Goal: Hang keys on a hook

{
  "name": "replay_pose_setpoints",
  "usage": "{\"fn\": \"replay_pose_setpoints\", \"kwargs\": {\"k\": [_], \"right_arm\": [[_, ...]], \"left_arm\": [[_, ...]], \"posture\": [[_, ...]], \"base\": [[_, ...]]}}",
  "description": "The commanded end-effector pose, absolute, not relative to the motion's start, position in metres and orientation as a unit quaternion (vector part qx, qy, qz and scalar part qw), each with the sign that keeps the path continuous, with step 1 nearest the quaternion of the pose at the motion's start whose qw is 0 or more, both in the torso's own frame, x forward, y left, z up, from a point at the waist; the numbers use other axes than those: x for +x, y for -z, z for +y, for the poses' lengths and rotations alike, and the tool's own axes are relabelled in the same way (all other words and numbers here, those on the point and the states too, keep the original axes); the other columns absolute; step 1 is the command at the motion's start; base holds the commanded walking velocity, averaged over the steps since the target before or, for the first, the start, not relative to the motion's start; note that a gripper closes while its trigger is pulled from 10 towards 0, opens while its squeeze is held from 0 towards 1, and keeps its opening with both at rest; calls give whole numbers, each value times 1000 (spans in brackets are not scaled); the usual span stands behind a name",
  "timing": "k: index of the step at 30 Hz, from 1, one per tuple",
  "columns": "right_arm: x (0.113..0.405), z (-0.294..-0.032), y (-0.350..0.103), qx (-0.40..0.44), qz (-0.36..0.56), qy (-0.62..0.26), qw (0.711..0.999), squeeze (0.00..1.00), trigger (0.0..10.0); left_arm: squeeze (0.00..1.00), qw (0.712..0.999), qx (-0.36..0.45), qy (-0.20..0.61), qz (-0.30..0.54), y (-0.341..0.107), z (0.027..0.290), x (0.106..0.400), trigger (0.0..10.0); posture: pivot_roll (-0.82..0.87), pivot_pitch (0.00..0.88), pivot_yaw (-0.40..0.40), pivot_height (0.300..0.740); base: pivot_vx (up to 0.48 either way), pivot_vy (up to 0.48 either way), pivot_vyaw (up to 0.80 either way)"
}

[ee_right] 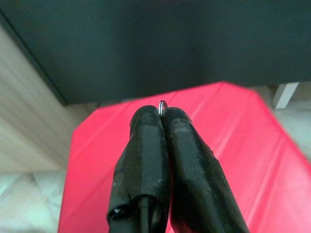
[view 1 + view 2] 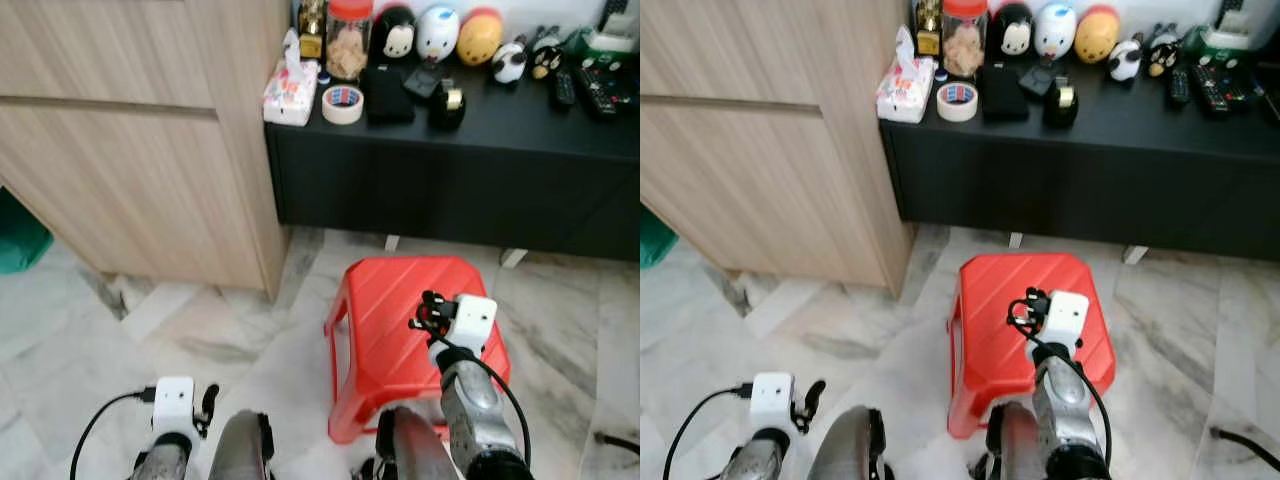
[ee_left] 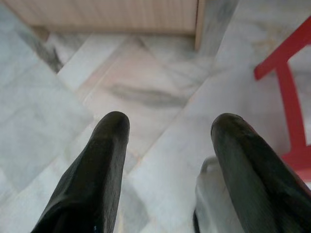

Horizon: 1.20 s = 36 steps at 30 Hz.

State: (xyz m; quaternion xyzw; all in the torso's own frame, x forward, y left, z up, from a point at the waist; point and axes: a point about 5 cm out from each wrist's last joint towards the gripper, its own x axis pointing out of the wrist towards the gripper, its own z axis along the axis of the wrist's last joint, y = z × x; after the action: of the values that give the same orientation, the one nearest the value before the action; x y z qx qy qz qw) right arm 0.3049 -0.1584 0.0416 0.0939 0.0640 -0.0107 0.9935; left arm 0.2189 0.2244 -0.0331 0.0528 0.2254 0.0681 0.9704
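I am holding my right gripper [image 1: 163, 114] pressed together on the key ring [image 1: 162, 103], of which a thin silver arc is showing at the fingertips; the keys themselves are hidden from me. The pinch is sitting at the very tips, which I judge is leaving the ring free to slip over a hook. Directly below this gripper the red stool [image 2: 385, 300] is standing, and ahead of it the black cabinet [image 2: 450, 180] is running across, its top crowded with a tape roll [image 2: 342, 104], a tissue pack [image 2: 290, 90] and small figurines. Off to the gripper's left the wooden cupboard [image 2: 130, 130] is rising.

My left gripper [image 3: 167, 141] is hanging low with its fingers spread apart and nothing between them, pointing at the marble floor [image 3: 146, 92].

I am finding no hook anywhere in front of me. By my assessment the carrying stage is underway and the hook needs locating first.
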Motion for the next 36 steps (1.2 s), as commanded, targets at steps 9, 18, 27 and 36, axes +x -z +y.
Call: {"fn": "replay_pose_setpoints", "kwargs": {"k": [9,18,27,36], "right_arm": [[305,-162,-38,92,82,21,992,0,10000],[298,-162,-27,90,105,19,990,0,10000],[260,-173,28,37,274,27,961,0,10000],[201,-188,73,56,401,62,912,0,10000]], "left_arm": [[0,944,56,-96,309,60,237,183,10000],[0,933,52,-102,342,69,236,171,10000],[0,925,50,-103,363,74,236,165,10000],[0,922,47,-104,371,76,235,163,10000]], "posture": [[82,67,-15,696],[71,42,-8,740],[62,11,-8,740],[46,0,4,740]], "base": [[0,0,0],[0,0,0],[0,0,0],[0,0,0]]}}
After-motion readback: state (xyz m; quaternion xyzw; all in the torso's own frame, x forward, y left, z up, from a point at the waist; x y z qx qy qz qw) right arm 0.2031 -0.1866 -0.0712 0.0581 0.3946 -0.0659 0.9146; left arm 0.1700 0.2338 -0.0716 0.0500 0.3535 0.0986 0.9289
